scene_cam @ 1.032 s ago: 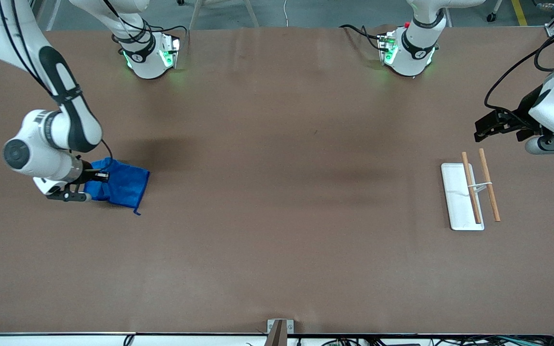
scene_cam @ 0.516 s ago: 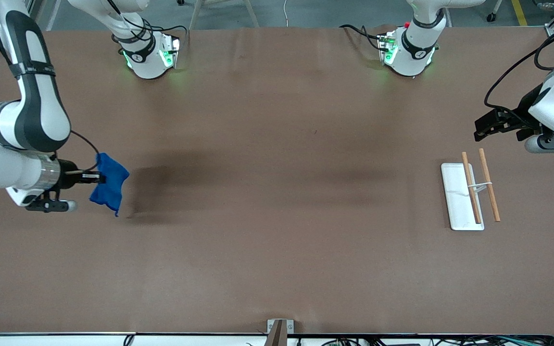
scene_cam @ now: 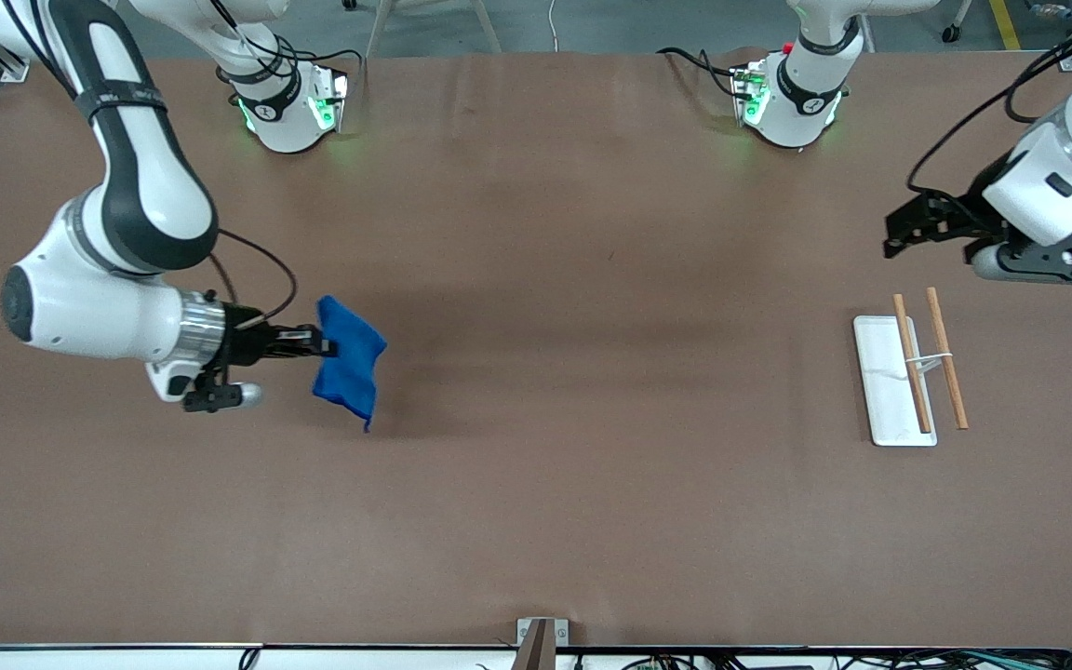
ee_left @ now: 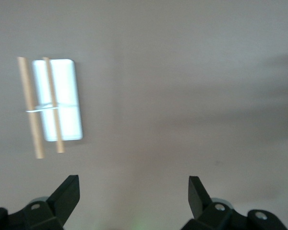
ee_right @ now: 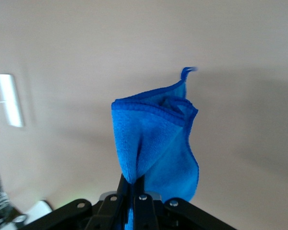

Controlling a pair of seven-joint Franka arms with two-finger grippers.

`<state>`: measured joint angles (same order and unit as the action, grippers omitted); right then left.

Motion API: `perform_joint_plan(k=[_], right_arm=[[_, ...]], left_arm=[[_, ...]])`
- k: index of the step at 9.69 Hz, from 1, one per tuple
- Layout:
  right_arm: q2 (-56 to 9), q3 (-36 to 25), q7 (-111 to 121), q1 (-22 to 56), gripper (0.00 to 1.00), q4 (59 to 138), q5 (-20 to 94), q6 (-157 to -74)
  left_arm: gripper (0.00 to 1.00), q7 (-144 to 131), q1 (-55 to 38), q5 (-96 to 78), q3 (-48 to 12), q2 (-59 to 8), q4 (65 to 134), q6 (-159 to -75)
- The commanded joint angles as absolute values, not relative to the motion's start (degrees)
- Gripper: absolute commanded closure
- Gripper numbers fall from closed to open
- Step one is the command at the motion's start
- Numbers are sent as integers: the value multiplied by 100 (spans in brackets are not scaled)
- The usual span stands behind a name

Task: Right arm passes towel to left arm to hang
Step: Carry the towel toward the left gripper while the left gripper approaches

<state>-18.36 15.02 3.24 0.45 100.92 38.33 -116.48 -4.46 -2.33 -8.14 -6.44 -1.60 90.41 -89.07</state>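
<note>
The towel (scene_cam: 350, 361) is a bright blue cloth, bunched and hanging in the air over the right arm's end of the table. My right gripper (scene_cam: 324, 348) is shut on one edge of it, and the rest droops with a small loop (ee_right: 185, 73) at a corner. In the right wrist view the towel (ee_right: 156, 143) rises straight out of the closed fingers. My left gripper (scene_cam: 891, 240) is open and holds nothing. It hovers over the left arm's end of the table, above the bare surface beside the rack (scene_cam: 908, 372).
A rack with a white flat base (scene_cam: 880, 381) carrying two wooden rods (scene_cam: 946, 370) lies at the left arm's end of the table, also in the left wrist view (ee_left: 62, 100). Both arm bases (scene_cam: 289, 107) stand along the table's edge farthest from the front camera.
My right gripper lifted the towel off the table and carried it toward the table's middle. The left arm has shifted a little toward the middle as well.
</note>
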Motion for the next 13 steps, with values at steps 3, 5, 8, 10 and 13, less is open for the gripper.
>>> perform_joint_plan(k=[3, 5, 8, 10, 13], right_arm=[[-2021, 2372, 316, 701, 99, 10011, 6094, -12829], [-2223, 2644, 657, 896, 99, 9792, 6992, -12911], [-2452, 2795, 1115, 1237, 99, 9388, 8450, -12911], [-2496, 2804, 1125, 1335, 99, 9229, 8954, -12902], [-2505, 2795, 1160, 1564, 99, 9035, 9589, -12902]], left_arm=[[0, -55, -185, -2589, -668, -220, 9876, -8816], [0, 647, -141, -3624, -659, -255, 10333, -8815], [0, 1677, -141, -4971, -571, -544, 11134, -8824], [3, 2255, -158, -5901, -571, -772, 11582, -8877], [2, 2905, -246, -6651, -597, -1027, 11829, -9201]])
